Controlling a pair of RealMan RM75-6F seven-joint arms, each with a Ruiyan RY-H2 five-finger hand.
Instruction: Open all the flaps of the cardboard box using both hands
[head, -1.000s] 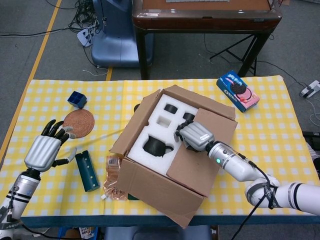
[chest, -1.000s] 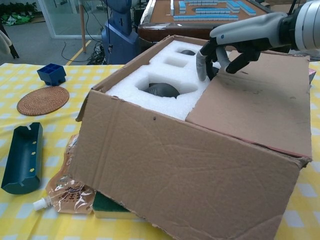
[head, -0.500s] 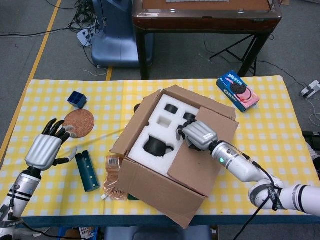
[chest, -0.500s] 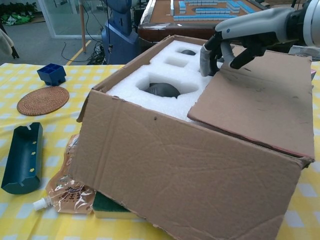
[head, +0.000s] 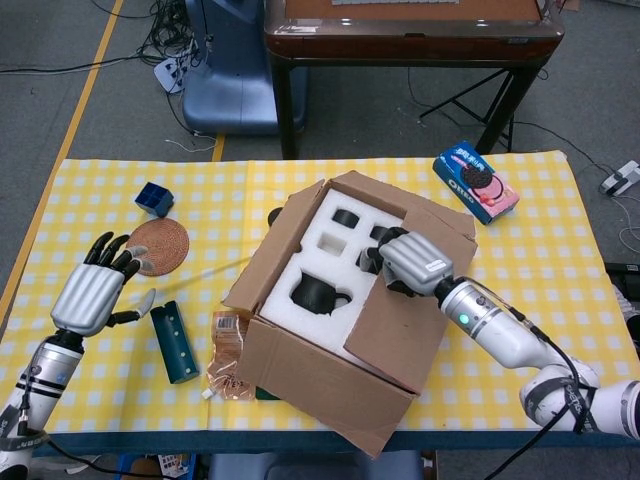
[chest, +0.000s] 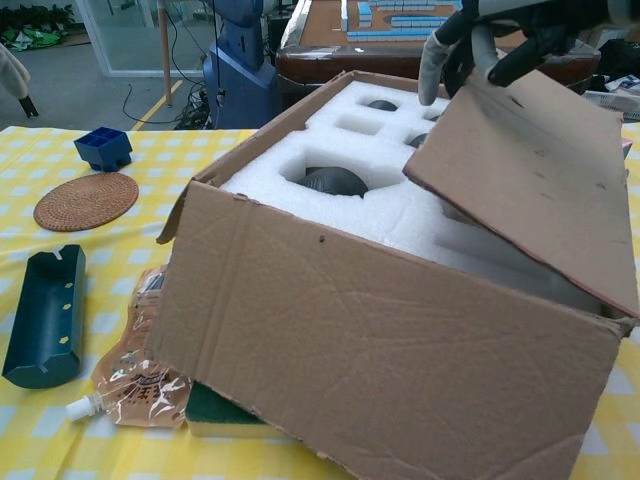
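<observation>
- Blue cookie box (head: 476, 181) at the table's far right; its lettering reads OREO.
- Right hand (head: 413, 262) grips the raised edge of the flap (chest: 520, 180).
- Left hand (head: 95, 292) hovers with fingers spread, holding nothing.
- Cardboard box (head: 330, 340) sits mid-table.

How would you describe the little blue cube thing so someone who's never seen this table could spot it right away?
Start at the big open cardboard box mid-table, then look to the far left corner of the yellow checked tablecloth. Beside the round woven coaster sits a small blue cube-shaped container with an open, divided top. It is square and bright blue; the coaster is flat and brown, the nearby trough long and dark teal.
</observation>
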